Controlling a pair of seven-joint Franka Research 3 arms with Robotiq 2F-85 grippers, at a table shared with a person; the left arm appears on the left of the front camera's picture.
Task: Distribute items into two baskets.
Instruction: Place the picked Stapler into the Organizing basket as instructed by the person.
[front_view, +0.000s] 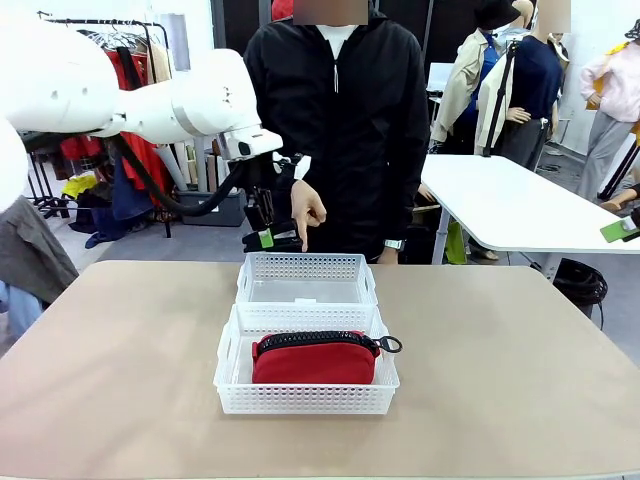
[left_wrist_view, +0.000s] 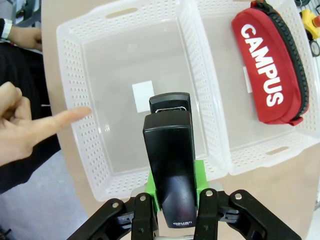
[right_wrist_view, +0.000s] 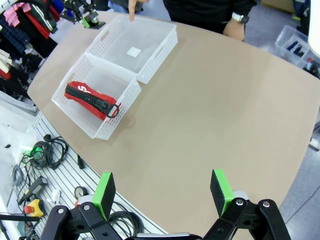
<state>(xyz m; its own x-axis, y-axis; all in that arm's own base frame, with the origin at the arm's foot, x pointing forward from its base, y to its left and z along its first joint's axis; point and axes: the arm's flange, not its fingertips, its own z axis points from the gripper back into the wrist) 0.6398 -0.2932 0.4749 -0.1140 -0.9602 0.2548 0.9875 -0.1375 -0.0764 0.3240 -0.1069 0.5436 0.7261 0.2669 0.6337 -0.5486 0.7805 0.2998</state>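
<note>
Across the tan desk (front_view: 120, 370) we see two white perforated baskets set end to end and touching. The near basket (front_view: 305, 398) holds the red pouch (front_view: 313, 360), which lies on its side with its black zipper uppermost and the ring pull (front_view: 389, 344) resting over the basket's right rim. In the left wrist view we read the white word "CAMPUS" on the pouch (left_wrist_view: 267, 70). The far basket (front_view: 307, 268) contains a small white label on its floor and nothing else that we can make out.

The left hand (front_view: 265, 228) hangs above the far edge of the desk, just behind the far basket. In its own wrist view, we see the left hand (left_wrist_view: 176, 200) with its green pads pressed against the sides of the black stapler (left_wrist_view: 170, 165), which it pinches and holds clear above the far basket (left_wrist_view: 75, 85), the stapler's nose pointing over the basket floor.

The person's hand (front_view: 307, 213) points one finger down toward the far basket; in the left wrist view the fingertip (left_wrist_view: 82, 113) sits just beside the basket's wall.

The right hand (right_wrist_view: 162, 192) is spread wide with nothing between its pads, high over the bare desk (right_wrist_view: 225, 110), well apart from both baskets.
</note>
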